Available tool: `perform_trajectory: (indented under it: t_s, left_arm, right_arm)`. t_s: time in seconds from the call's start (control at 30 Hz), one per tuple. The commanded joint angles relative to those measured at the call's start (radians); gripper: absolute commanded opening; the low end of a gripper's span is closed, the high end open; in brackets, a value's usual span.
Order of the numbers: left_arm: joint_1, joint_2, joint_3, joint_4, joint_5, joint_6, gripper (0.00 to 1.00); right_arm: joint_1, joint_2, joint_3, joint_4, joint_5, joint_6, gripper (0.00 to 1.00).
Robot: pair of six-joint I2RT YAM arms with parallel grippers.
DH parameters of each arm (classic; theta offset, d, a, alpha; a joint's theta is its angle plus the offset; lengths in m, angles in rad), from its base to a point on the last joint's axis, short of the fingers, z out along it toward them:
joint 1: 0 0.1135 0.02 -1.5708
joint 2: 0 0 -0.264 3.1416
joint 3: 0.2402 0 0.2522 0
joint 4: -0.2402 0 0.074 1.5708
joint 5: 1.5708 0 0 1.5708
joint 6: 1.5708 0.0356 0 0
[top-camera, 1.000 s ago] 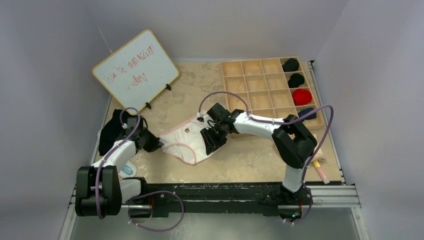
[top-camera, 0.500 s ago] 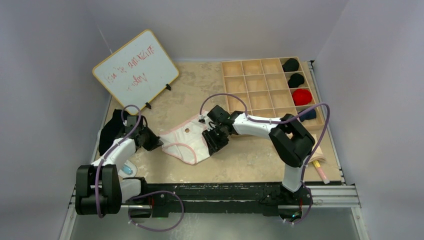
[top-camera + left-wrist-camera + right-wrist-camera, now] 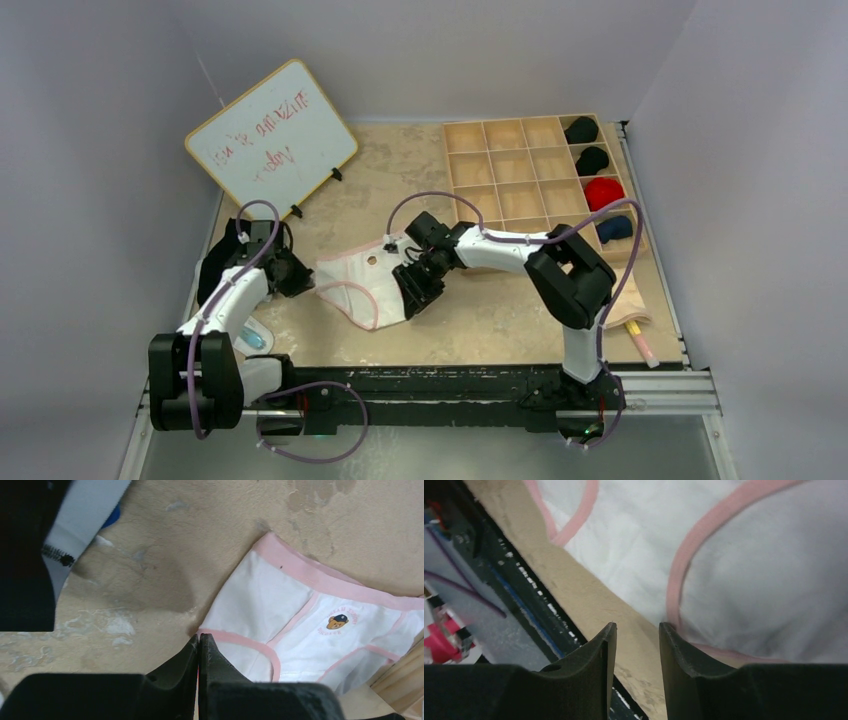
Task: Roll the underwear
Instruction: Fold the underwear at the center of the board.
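The underwear point(image 3: 360, 285), white with pink trim and a small bear print, lies flat on the table between the two arms. In the left wrist view my left gripper point(image 3: 199, 639) is shut on the pink leg edge at the left corner of the underwear point(image 3: 280, 605). From above, the left gripper point(image 3: 303, 280) sits at the cloth's left tip. My right gripper point(image 3: 412, 295) rests over the right end of the cloth. In the right wrist view the right gripper point(image 3: 636, 627) is open, bare table showing between its fingers, one fingertip point(image 3: 669, 630) against the hem of the underwear point(image 3: 724, 555).
A wooden divided tray point(image 3: 505, 165) stands at the back right, holding black point(image 3: 581, 129), red point(image 3: 603, 192) and dark blue point(image 3: 612, 228) rolls. A whiteboard point(image 3: 270, 135) leans at the back left. A black garment point(image 3: 220, 262) lies beside the left arm. The table's front edge point(image 3: 524, 610) is close.
The left gripper has shut on the underwear's edge and drawn back to the left. The underwear slid left with it, and the right gripper followed leftward.
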Motion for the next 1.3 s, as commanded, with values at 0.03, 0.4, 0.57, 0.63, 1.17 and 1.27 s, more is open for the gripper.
perform_trajectory:
  t_s: [0.03,0.4,0.57,0.63,1.17,1.27]
  left_arm:
    - [0.006,-0.015,0.064,-0.046,-0.070,0.042,0.00]
    - [0.005,-0.029,0.060,-0.054,-0.005,0.012,0.32]
    - [0.005,-0.060,0.002,-0.026,0.030,-0.012,0.42]
    - [0.006,-0.055,-0.013,-0.001,0.057,-0.008,0.41]
    - [0.006,0.059,-0.074,0.114,0.028,-0.024,0.33]
    - [0.006,0.061,-0.075,0.135,0.031,-0.022,0.33]
  right_arm:
    - [0.007,-0.018,0.081,-0.024,-0.251,-0.036,0.40]
    - [-0.030,-0.101,0.151,-0.113,0.043,-0.012,0.46]
    - [-0.031,-0.105,0.178,-0.126,0.155,-0.012,0.47]
    - [-0.032,-0.110,0.180,-0.123,0.167,-0.012,0.47]
    - [-0.063,-0.111,0.193,-0.133,0.230,-0.032,0.49]
    - [-0.066,-0.109,0.189,-0.135,0.226,-0.034,0.49]
